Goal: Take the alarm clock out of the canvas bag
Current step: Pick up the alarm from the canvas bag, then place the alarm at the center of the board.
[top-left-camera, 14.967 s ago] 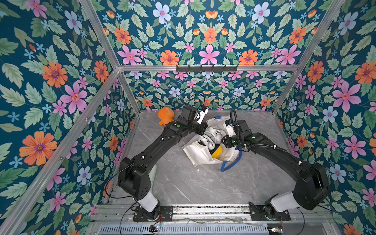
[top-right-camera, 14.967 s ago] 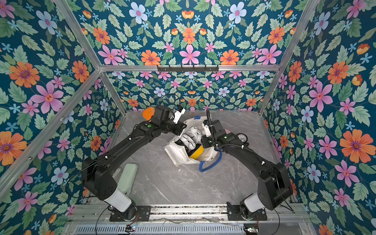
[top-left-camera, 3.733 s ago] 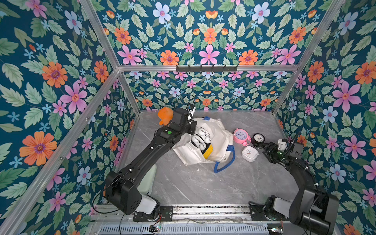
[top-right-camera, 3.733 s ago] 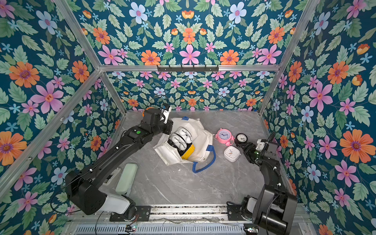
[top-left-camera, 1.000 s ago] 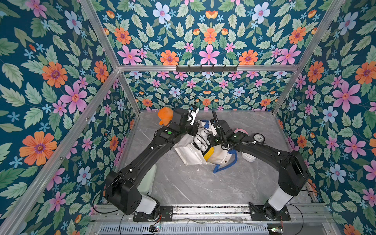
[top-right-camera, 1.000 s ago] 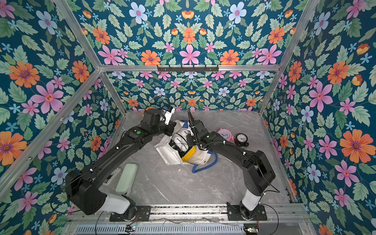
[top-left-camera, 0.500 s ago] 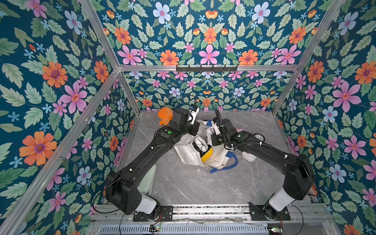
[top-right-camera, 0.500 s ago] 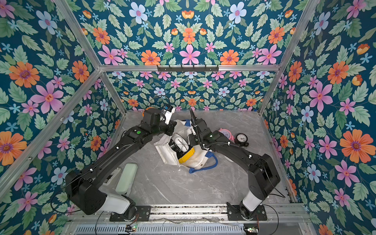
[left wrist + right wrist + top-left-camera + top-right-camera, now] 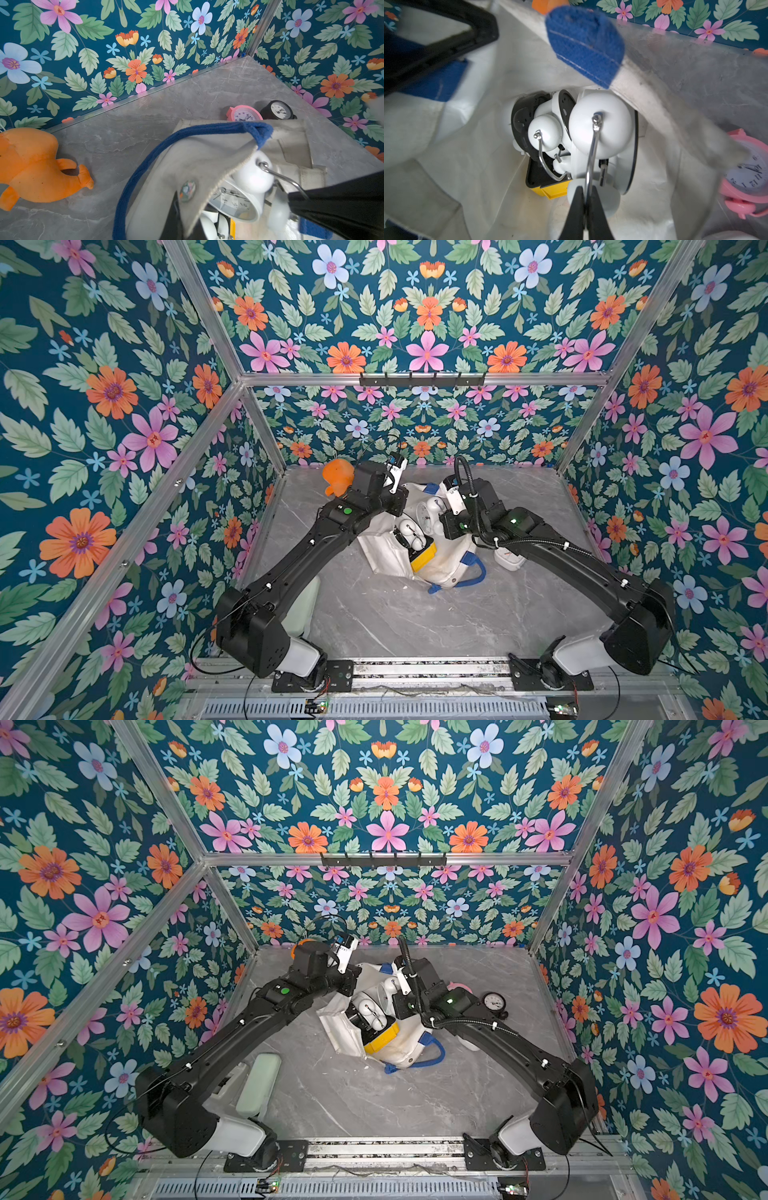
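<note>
Pinching clock [image 9: 600,124] by wire handle with right gripper [image 9: 585,197], inside bag [image 9: 467,166]; clamping bag rim with left gripper [image 9: 180,216].

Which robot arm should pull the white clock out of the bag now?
Right: the right gripper is shut on the wire handle of the white alarm clock inside the canvas bag, while the left gripper pinches the bag's rim open.

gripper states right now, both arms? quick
Left gripper: closed, pinching the rim of the canvas bag.
Right gripper: closed on the wire handle of the white alarm clock inside the bag.
</note>
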You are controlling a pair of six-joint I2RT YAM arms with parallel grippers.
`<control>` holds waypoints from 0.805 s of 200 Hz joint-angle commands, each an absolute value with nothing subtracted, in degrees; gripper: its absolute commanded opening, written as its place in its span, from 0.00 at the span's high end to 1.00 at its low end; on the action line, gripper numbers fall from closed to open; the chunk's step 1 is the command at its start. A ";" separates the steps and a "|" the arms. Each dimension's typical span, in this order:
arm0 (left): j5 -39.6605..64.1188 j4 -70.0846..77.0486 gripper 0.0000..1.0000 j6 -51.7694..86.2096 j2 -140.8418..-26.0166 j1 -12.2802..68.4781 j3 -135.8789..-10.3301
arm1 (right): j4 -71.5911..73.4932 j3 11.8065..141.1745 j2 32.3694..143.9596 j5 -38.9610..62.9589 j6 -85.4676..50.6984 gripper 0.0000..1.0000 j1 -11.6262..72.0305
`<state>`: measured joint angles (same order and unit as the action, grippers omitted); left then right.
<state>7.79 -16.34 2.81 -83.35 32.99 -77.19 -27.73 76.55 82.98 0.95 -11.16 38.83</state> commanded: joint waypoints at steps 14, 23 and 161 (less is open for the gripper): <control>7.30 -11.43 1.00 3.68 -83.57 32.96 -76.82 | -28.27 77.18 79.32 4.11 -7.20 1.00 38.77; 7.30 -11.29 1.00 3.84 -83.68 32.96 -76.90 | -28.84 77.19 78.27 4.51 -6.49 1.00 38.78; 3.08 -10.42 1.00 6.26 -84.18 32.96 -77.26 | -39.51 80.19 63.62 6.24 -3.29 1.00 37.77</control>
